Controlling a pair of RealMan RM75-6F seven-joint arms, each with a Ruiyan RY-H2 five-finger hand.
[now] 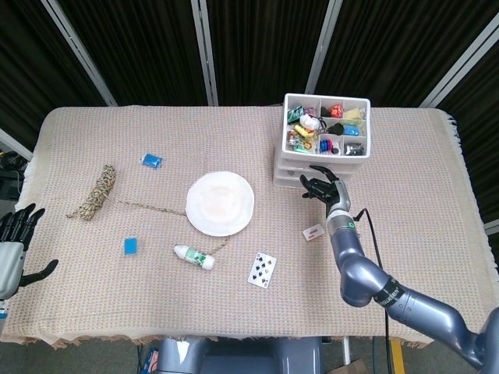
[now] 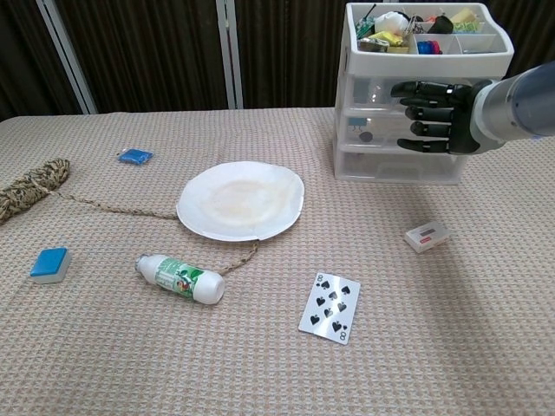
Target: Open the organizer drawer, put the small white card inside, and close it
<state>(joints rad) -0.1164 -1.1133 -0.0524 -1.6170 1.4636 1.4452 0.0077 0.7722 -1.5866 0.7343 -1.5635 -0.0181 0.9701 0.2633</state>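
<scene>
The organizer stands at the far right of the worktop, a stack of clear drawers under an open top tray filled with small coloured items. All drawers appear closed.

The right hand is raised in front of the drawer fronts, fingers slightly curled and pointing left across the upper drawers — it holds nothing. Whether the fingertips touch the drawer face cannot be told from either view. In the head view the same hand sits just in front of the organizer's base.

The card — small, white, with a red mark — lies flat on the worktop in front of the organizer, below the right hand and apart from it.

The left hand is held above the near left edge of the worktop, fingers apart, empty, well apart from everything else.

Other items on the worktop:
- a plate near the centre;
- a rope to the left, with a strand trailing under the plate;
- a small bottle lying on its side in front of the plate;
- a playing card face up, near the front;
- two blue items, a packet far, a block near.
</scene>
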